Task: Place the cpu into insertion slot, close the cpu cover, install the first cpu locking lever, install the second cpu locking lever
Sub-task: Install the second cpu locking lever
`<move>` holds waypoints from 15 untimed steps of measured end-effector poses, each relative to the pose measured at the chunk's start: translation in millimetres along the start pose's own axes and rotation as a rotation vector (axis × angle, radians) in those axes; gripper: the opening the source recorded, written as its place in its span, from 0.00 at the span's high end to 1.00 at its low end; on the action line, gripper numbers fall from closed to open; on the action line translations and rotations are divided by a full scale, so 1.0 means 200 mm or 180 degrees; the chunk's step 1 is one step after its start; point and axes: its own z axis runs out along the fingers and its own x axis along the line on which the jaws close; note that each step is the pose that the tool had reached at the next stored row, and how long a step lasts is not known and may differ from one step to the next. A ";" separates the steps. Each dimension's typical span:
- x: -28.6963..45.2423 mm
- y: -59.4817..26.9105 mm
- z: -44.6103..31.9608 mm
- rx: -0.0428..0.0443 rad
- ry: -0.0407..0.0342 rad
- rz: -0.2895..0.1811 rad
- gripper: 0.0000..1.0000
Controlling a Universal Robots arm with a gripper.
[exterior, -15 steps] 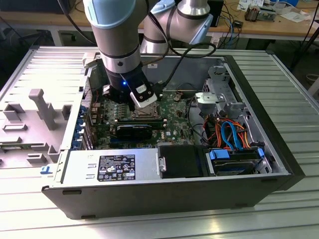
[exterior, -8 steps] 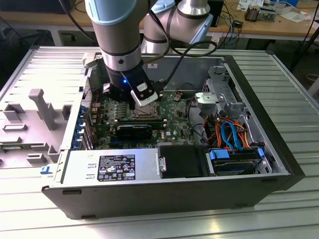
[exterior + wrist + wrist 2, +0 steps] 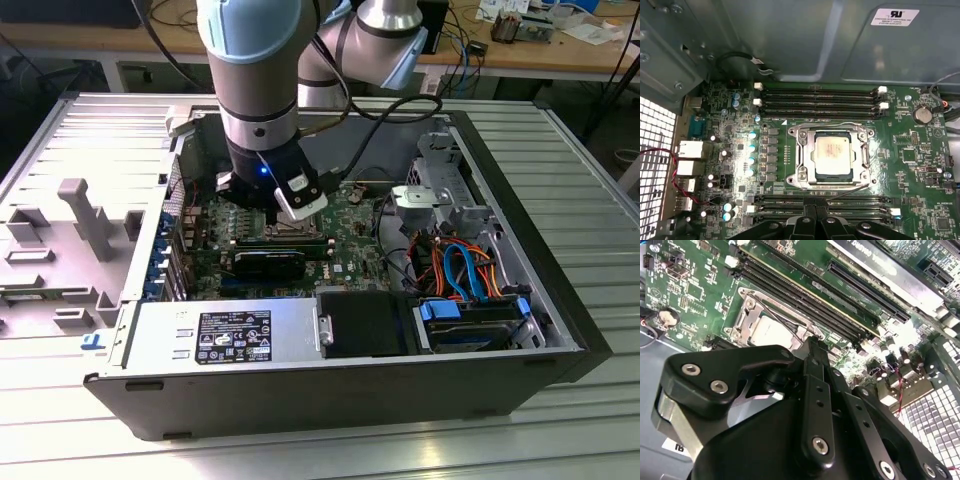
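Ribbed metal tabletop (image 3: 560,180) carries an open computer case with its green circuit board (image 3: 920,175). On the board, the small silver-topped square cpu (image 3: 833,152) lies in the silver-rimmed insertion slot (image 3: 802,172), the thin silver cpu cover (image 3: 805,150) framing it. The black gripper (image 3: 812,347) hangs just above; its claw is pressed together.

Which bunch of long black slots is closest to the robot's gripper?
The memory slot bank right by the gripper, across the cpu from the grey metal wall; the other bank lies along that wall.
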 end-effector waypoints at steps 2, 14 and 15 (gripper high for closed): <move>0.000 -0.003 0.015 0.0000 0.0002 0.0000 0.89; 0.021 -0.021 0.086 0.0005 0.0003 -0.0001 0.89; 0.022 -0.023 0.095 0.0005 0.0003 -0.0001 0.89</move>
